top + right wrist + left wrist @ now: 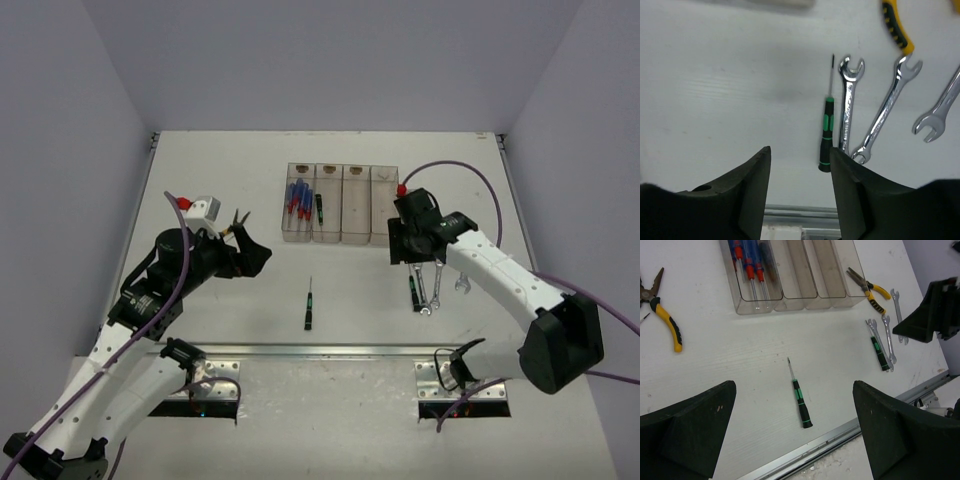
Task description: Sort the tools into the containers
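The right tool [799,155], jaws spread and holding nothing, hovers over a black-and-green screwdriver [826,135] that lies on the surface [730,75] just beside a silver wrench [846,110]. Closing here could, I judge, catch the wrench as well and drag both, or let the slim round handle roll out of the pinch. The screwdriver is thin, with a dark shaft and green bands on its grip, and lies apart from the containers [355,205]; the left tool [794,390] is likewise spread and empty

Blue screwdrivers [298,200] in leftmost bin [296,236], wrenches [884,114] loose outside.
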Robot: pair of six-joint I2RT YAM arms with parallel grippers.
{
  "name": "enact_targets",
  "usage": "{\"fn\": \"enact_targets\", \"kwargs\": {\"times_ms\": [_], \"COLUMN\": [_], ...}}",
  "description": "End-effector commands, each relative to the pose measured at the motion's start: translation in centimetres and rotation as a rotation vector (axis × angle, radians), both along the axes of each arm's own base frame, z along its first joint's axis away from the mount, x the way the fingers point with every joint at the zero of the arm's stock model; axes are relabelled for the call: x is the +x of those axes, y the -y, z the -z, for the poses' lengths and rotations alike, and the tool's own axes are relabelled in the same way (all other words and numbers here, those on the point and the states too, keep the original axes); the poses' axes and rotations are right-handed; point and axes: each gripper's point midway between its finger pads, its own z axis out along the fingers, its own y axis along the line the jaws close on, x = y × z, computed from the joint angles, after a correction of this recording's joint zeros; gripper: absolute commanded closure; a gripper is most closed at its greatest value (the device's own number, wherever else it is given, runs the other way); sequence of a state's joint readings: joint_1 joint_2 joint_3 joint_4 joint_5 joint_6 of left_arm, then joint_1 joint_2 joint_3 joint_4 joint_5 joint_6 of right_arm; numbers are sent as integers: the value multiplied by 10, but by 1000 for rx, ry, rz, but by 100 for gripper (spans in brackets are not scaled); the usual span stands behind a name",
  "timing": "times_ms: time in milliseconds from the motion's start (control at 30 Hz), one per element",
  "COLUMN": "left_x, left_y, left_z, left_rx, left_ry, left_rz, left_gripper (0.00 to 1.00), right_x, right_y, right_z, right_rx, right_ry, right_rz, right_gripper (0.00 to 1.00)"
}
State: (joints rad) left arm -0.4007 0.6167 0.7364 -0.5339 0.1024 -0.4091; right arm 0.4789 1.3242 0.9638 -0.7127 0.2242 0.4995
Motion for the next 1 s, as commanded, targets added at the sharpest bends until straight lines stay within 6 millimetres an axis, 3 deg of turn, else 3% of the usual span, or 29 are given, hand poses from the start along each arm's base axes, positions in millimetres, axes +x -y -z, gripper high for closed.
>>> {"fn": "enact_targets", "kwargs": {"times_ms": [0, 600, 800, 867, 967], "left_x": [3, 2, 2, 2, 2], "left_y": [4, 7, 8, 8, 9], "left_z": [-14, -13, -12, -11, -11], "left_rx": [-28, -30, -30, -29, -30], "left_ry": [56, 51, 48, 46, 46], "left_rz": [14, 31, 36, 40, 43], "left_gripper": [0, 0, 0, 0, 0], "right_x": [-20, -24, -27, -27, -25], "right_y": [24, 33, 24, 24, 27], "right_z": [48, 106, 120, 120, 113], "right_rx": [-95, -128, -89, -88, -100], "right_ry": [-93, -233, -274, -270, -255], "right_rz": [51, 51, 29, 38, 55], "right_gripper": [50, 63, 81, 92, 99]}}
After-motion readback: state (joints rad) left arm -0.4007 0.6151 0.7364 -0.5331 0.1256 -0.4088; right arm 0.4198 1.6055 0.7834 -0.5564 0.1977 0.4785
